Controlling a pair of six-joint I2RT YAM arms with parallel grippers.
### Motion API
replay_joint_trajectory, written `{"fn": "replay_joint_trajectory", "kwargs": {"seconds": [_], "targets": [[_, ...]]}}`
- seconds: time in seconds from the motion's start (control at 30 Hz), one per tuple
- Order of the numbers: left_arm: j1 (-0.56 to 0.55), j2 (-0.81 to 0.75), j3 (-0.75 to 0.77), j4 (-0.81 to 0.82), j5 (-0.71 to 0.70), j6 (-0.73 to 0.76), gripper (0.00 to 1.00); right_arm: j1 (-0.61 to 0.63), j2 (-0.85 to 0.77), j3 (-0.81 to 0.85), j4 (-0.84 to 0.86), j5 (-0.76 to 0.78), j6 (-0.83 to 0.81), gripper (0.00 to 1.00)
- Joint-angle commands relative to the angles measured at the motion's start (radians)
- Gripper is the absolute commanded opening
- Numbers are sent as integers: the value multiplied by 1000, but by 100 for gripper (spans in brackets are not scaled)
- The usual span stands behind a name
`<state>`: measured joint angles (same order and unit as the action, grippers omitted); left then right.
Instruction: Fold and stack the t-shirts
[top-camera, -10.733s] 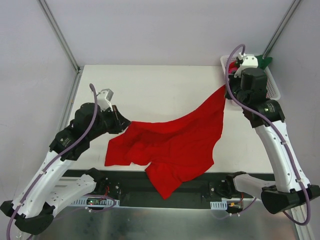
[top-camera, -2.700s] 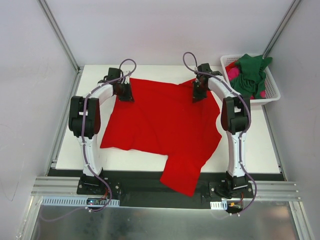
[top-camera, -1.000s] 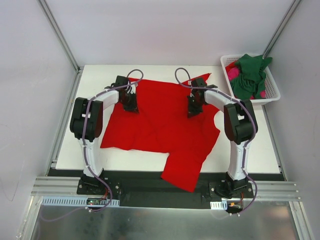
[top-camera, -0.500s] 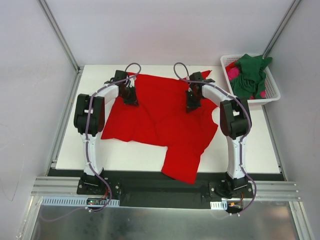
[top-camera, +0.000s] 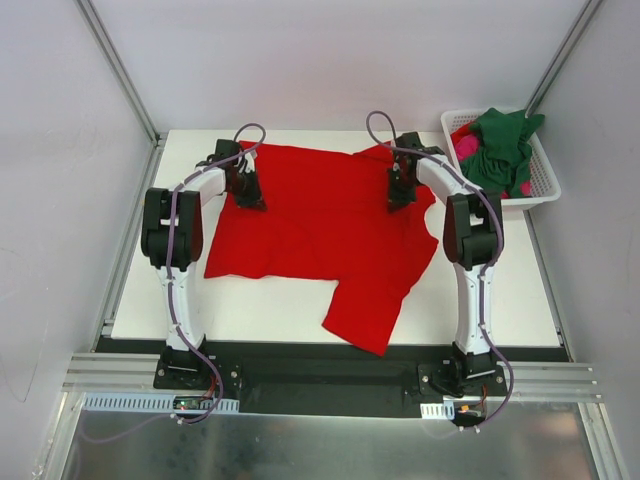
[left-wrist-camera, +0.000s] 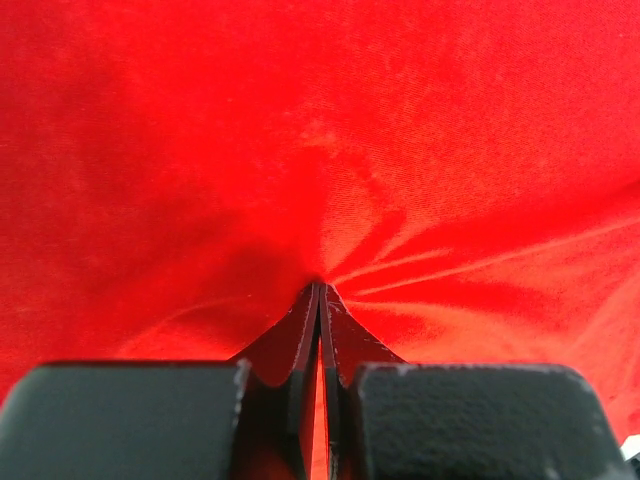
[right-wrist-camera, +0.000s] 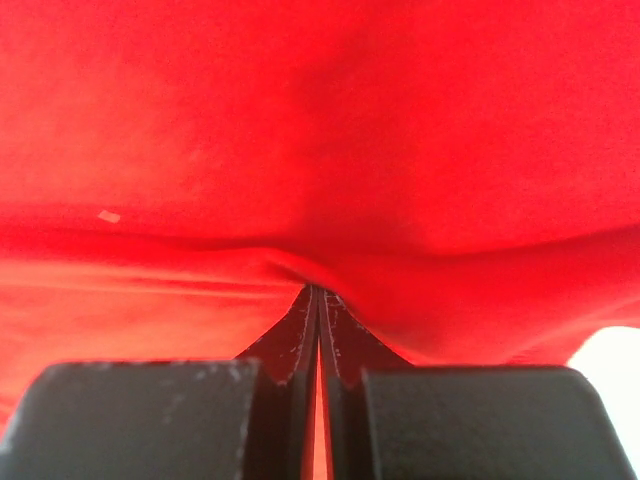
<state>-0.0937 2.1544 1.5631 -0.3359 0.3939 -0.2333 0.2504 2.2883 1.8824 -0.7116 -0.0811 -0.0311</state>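
Red cloth is seen overhanging the near edge of the table (top-camera: 500, 300), where one corner of the red t-shirt (top-camera: 320, 230) droops, less than a moment ago. Farther in, the shirt is spread almost flat. Its far part is pinched by the left gripper (top-camera: 247, 188) and right gripper (top-camera: 399, 192), both clamped tight and drawn away from the bases; smoothing is judged underway, folding not begun. Beyond, the green t-shirt (top-camera: 500, 145) and pink t-shirt (top-camera: 463, 147) are heaped in the white basket (top-camera: 547, 182)

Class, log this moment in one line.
left gripper: shut on red t-shirt | right gripper: same | red t-shirt: unfolded on table | green t-shirt, pink t-shirt: in basket
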Motion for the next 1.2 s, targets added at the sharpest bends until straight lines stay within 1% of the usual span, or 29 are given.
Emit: {"fn": "replay_joint_trajectory", "kwargs": {"seconds": [0.0, 0.2, 0.3, 0.33, 0.37, 0.47, 0.5, 0.6, 0.63, 0.67, 0.73, 0.77, 0.83, 0.87, 0.9, 0.93, 0.97, 1.0, 1.03, 1.07, 1.1, 1.17], "targets": [[22, -11, 0, -48, -23, 3, 0, -31, 31, 73, -49, 50, -33, 2], [22, -4, 8, -52, -23, 3, 0, -51, 72, 149, -69, 37, -56, 1], [22, -5, 11, -52, -13, 6, 0, -59, 77, 156, -72, 24, -59, 2], [22, -13, 9, -51, 5, 11, 0, -60, 53, 146, -66, 18, -59, 1], [20, -19, 5, -49, 6, 18, 0, -59, 28, 89, -51, 0, -59, 1], [20, -74, -26, -22, -1, 35, 0, -54, -105, -31, 104, -2, -58, 1], [20, -94, -34, -12, 0, 37, 0, -53, -134, -84, 124, 6, -58, 2], [20, -181, -67, 27, 6, 43, 0, -40, -249, -135, 153, 23, -70, 2], [20, -233, -77, 37, 8, 40, 0, -37, -278, -147, 158, 29, -72, 1], [19, -263, -98, 60, 14, 38, 2, -33, -344, -166, 175, 37, -76, 2], [18, -354, -129, 83, 22, 31, 7, -17, -407, -221, 187, 46, -78, 4], [18, -387, -164, 89, 23, 28, 19, -13, -473, -238, 192, 55, -79, 12], [18, -480, -204, 104, 22, 23, 24, -2, -533, -294, 187, 63, -70, 23], [18, -508, -250, 106, 22, 23, 29, 0, -559, -314, 178, 64, -61, 33], [18, -533, -273, 107, 19, 19, 35, 3, -614, -339, 172, 60, -41, 36], [20, -582, -299, 106, 17, 2, 38, 4, -637, -389, 167, 55, -29, 40], [20, -606, -354, 106, 14, -7, 39, 6, -662, -426, 159, 50, -14, 47], [20, -651, -383, 106, 14, -17, 48, 10, -720, -462, 162, 43, 14, 53], [20, -672, -412, 106, 11, -40, 55, 15, -748, -544, 167, 35, 25, 59], [22, -692, -475, 106, 8, -56, 62, 23, -783, -586, 176, 38, 28, 74], [23, -732, -506, 107, 22, -75, 76, 36, -844, -624, 184, 38, 60, 81], [29, -771, -595, 117, 40, -133, 91, 53, -912, -753, 204, 14, 100, 97]]}}
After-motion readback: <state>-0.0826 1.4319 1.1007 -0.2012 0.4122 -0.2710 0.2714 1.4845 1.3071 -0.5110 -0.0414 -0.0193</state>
